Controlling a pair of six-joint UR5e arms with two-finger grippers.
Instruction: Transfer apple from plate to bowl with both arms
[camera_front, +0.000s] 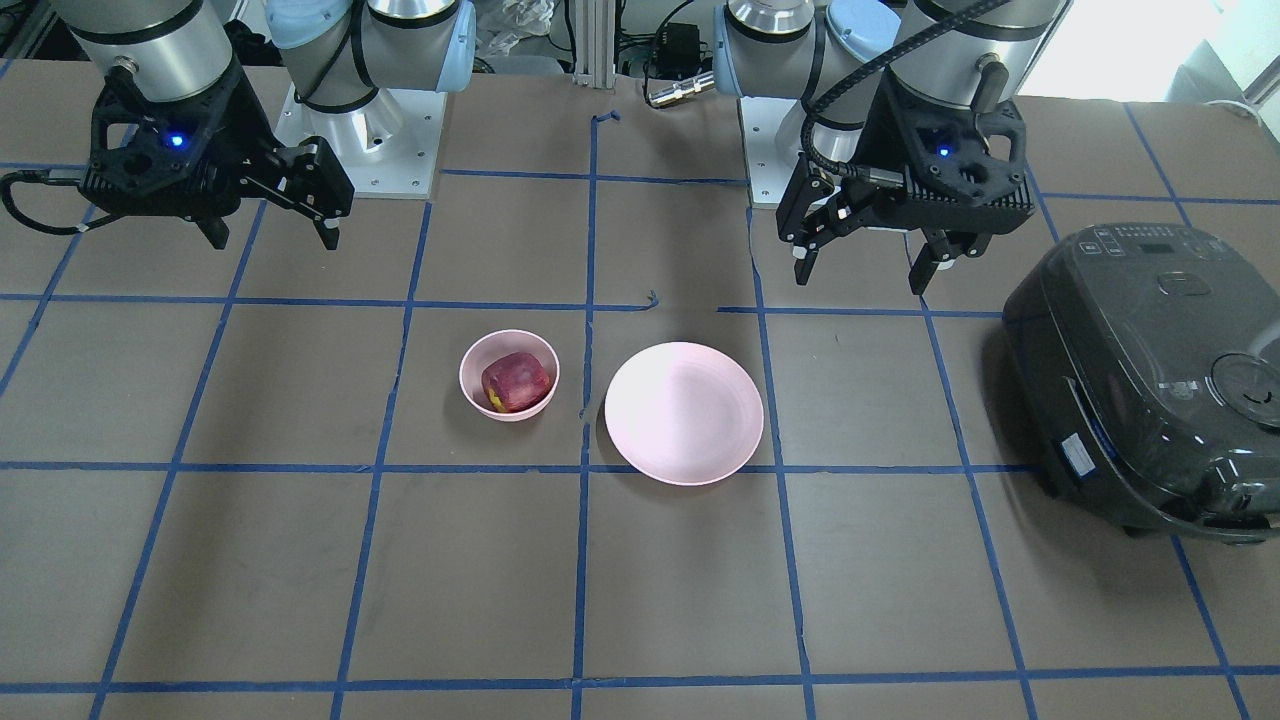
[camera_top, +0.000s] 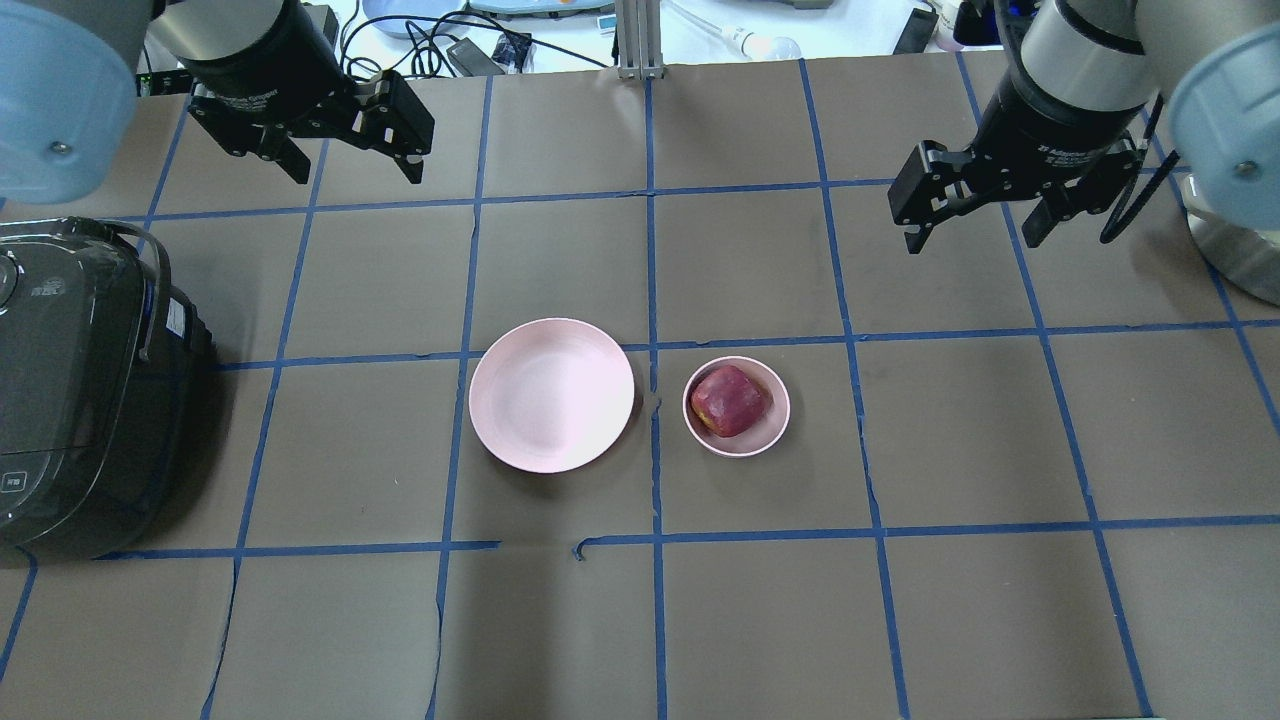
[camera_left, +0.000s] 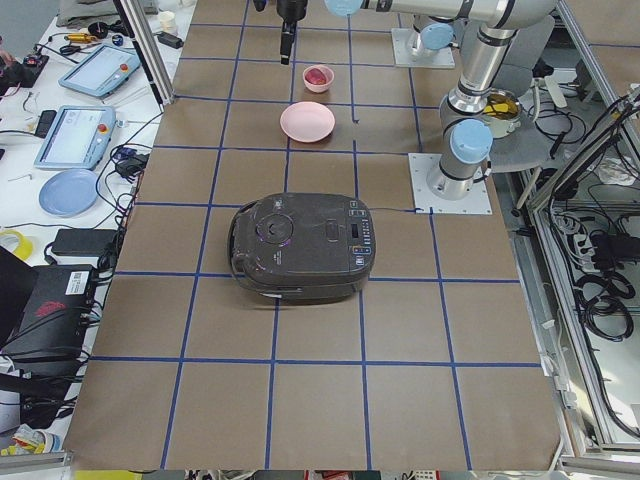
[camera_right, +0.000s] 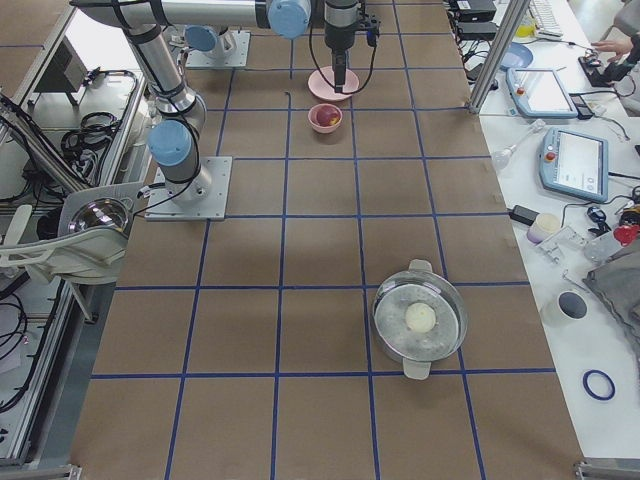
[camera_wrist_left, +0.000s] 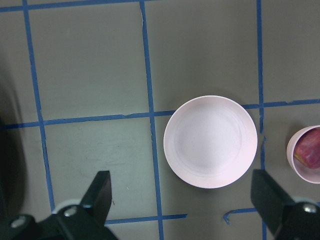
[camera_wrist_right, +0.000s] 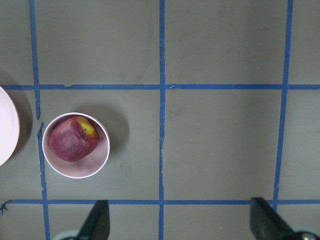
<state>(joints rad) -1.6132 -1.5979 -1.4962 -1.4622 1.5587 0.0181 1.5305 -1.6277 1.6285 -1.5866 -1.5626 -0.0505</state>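
The dark red apple lies inside the small pink bowl, as the overhead view and the right wrist view also show. The wide pink plate stands empty beside the bowl, on the side of my left arm. My left gripper is open and empty, raised above the table behind the plate. My right gripper is open and empty, raised behind and to the right of the bowl. In the left wrist view the plate lies between the fingers.
A dark rice cooker sits at the table's left end, close to my left arm. A lidded metal pot stands far off toward the right end. Blue tape lines grid the brown table.
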